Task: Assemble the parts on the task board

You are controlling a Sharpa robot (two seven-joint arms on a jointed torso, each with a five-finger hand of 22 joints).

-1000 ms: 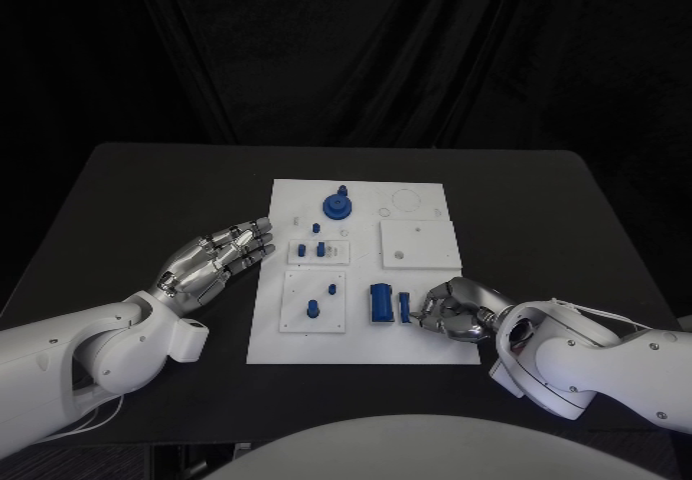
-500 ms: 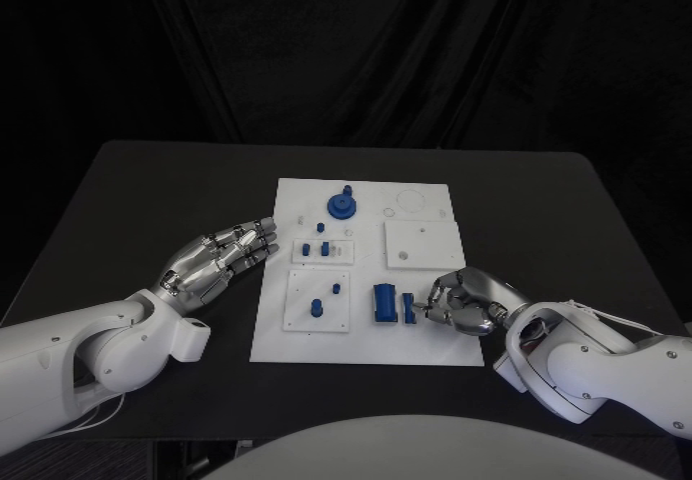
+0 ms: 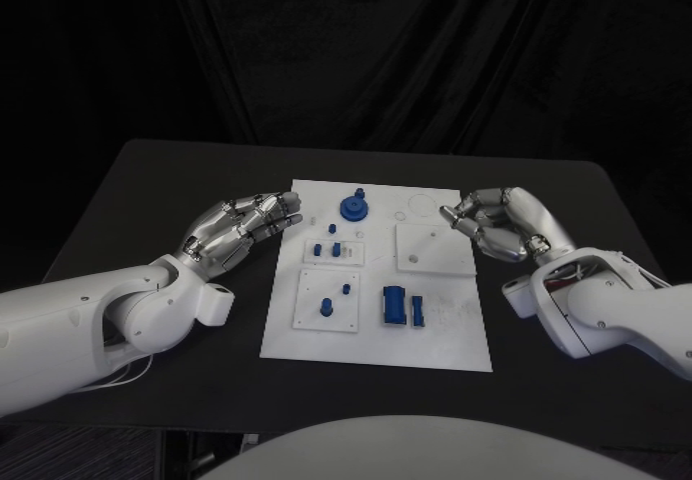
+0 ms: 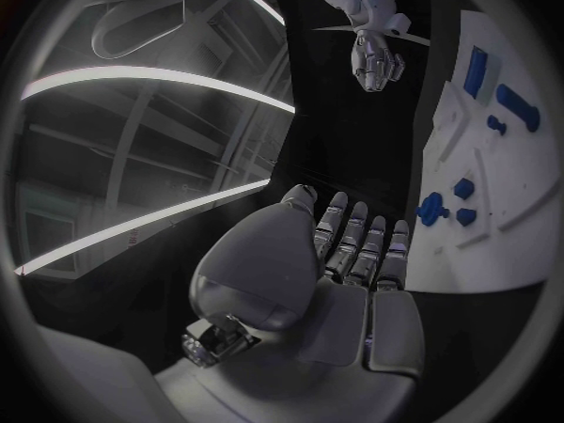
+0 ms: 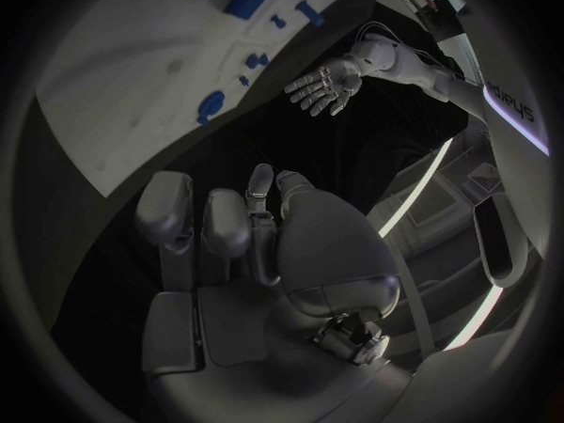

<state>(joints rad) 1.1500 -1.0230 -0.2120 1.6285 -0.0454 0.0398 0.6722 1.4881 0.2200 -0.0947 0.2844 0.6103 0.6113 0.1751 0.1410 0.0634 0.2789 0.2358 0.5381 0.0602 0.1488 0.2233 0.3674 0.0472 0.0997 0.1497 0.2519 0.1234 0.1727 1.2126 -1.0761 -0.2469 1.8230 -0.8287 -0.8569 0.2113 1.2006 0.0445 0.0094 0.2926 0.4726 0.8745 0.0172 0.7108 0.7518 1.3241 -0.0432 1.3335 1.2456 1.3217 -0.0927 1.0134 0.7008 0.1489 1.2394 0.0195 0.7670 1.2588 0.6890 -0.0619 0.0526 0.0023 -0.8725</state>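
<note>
The white task board (image 3: 378, 335) lies mid-table. On its far part stands a blue gear with a peg (image 3: 353, 208). Small blue pegs (image 3: 332, 247) stand in a small white plate, and more pegs (image 3: 335, 299) in a larger plate nearer me. A blue cylinder (image 3: 392, 305) and a thin blue bar (image 3: 418, 310) lie at the near middle. My left hand (image 3: 245, 225) hovers flat at the board's left edge, fingers apart, holding nothing. My right hand (image 3: 493, 222) is at the board's far right edge, fingers curled in, with nothing seen in them. In the right wrist view its fingers (image 5: 224, 226) bend over bare table.
A plain white square plate (image 3: 433, 245) sits on the board's right half, with a ring outline (image 3: 418, 205) beyond it. The black table (image 3: 173, 180) extends on both sides of the board. In the left wrist view the board (image 4: 482, 244) runs along the rim.
My right hand has left the blue cylinder and bar at the board's near right and moved up to its far right edge. Both pieces stay put. The left hand has risen and moved a little.
</note>
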